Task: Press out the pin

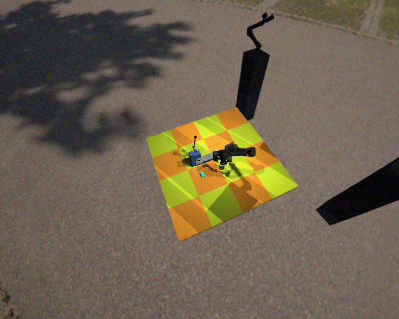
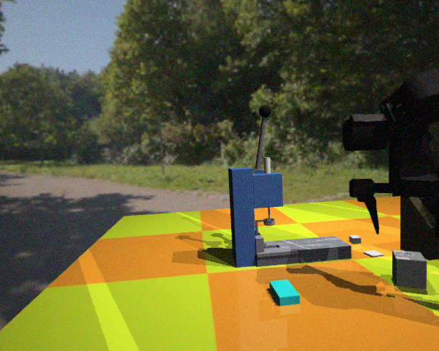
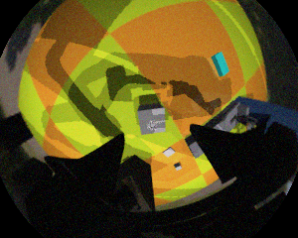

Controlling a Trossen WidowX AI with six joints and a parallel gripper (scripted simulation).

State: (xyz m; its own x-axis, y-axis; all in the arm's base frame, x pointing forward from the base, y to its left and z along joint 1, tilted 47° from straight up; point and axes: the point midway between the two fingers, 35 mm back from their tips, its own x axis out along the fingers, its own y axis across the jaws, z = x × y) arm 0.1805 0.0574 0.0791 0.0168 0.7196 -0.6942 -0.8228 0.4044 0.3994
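One grey block (image 1: 221, 167) (image 2: 409, 269) (image 3: 152, 119) sits on the chequered desk (image 1: 179, 224) (image 2: 155, 313) (image 3: 154, 40), apart from the press (image 1: 194, 157) (image 2: 243, 219) (image 3: 283, 111); the pincer (image 2: 377, 231) (image 3: 157, 133) stands wide and empty. Best centre it squarely, descend straight, and grip opposite faces evenly so the block stays level.

Leafy trees (image 2: 197, 75) edge grey pavement (image 1: 106, 222) (image 2: 31, 185) under blue sky (image 2: 68, 34); tree shadows (image 1: 55, 62) (image 2: 42, 227) darken it.
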